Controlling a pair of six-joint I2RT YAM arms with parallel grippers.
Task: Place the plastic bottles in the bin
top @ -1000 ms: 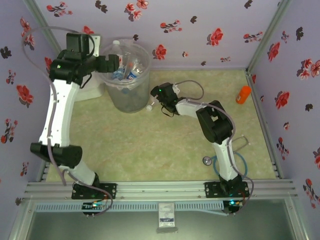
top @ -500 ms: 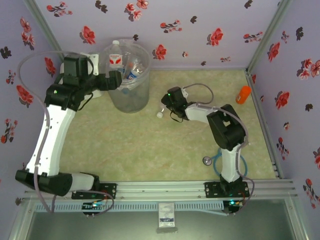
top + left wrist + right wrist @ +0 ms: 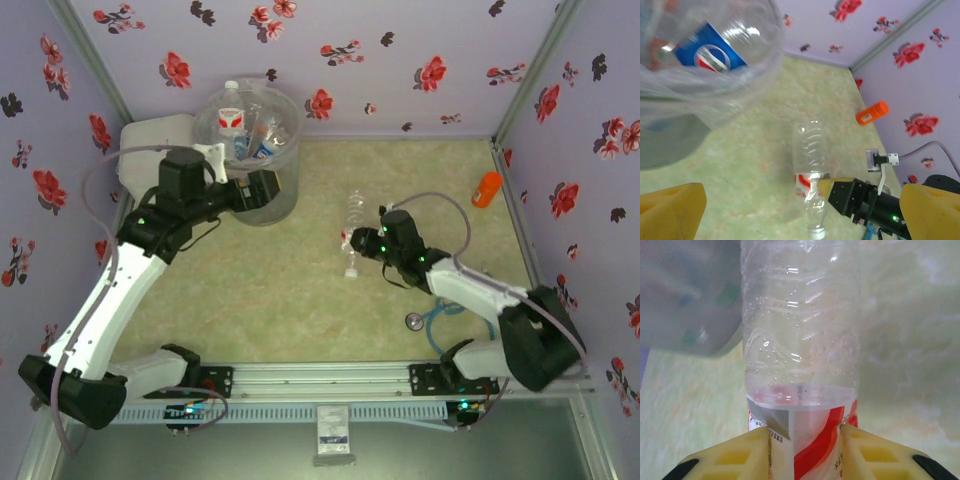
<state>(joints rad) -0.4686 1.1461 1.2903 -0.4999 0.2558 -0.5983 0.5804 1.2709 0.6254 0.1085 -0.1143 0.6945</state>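
Since half a second ago both arms have drawn back toward the near edge. The left gripper (image 3: 264, 190) has come down from the rim of the bin (image 3: 296, 140) to its near right side, and the right gripper (image 3: 352, 241) has moved away from the bin with a bottle (image 3: 354, 215) in its grip. That bottle is thin clear plastic with ribbed, dimpled walls and droplets inside. It has a red and white label around the middle and a white cap pointing at the near edge. The right gripper's yellow fingers (image 3: 745, 455) pinch it at the label, one on each side. It lies lengthwise over the pale green marbled table (image 3: 250, 290), to the right of the bin and apart from it; whether it touches the table cannot be told. The left gripper's yellow fingers (image 3: 670, 210) are spread wide with nothing between them. The bin is a tall round bucket of cloudy grey plastic with a crinkled clear liner, and it holds several bottles (image 3: 250, 128), among them a blue-labelled bottle (image 3: 710, 50) against its wall. A white box (image 3: 155, 140) stands just left of the bin. A solid orange bottle shape (image 3: 487, 188) lies by the right wall.
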